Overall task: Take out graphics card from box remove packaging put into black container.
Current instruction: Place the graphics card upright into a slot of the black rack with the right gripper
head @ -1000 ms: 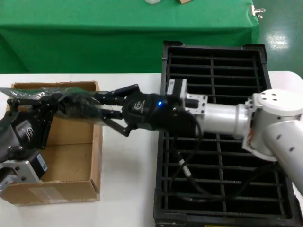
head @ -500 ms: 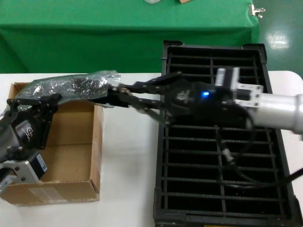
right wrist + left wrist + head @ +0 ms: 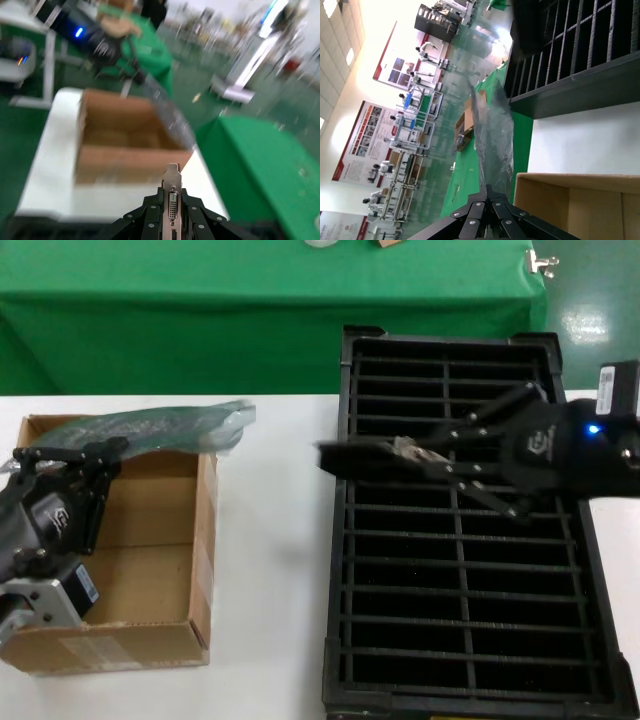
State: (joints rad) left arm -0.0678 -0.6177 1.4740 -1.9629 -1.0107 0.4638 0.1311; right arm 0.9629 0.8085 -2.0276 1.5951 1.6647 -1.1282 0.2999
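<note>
Step in hand: card is out of its bag, being carried to the tray. Right gripper [image 3: 425, 452] hangs over the black container [image 3: 560, 350], near its far-right slots, fingers clamped on the graphics card [image 3: 360, 456]; card sticks out toward the box [image 3: 150, 540], blurred in head view. Left gripper [image 3: 65, 455] sits at the box's far-left rim, fingers pinched on the packaging [image 3: 165, 425], which drapes limp along the box's far edge, looks empty.

Next, my guess: turn card edge-down, line it up w/ one narrow slot, lower between ribs, then release.

Right wrist view shows what head view can't: silver bracket [image 3: 172, 192] w/ port, upright between the fingers. Left wrist view shows bag [image 3: 492, 135] rising from the fingertips, see-through.
</note>
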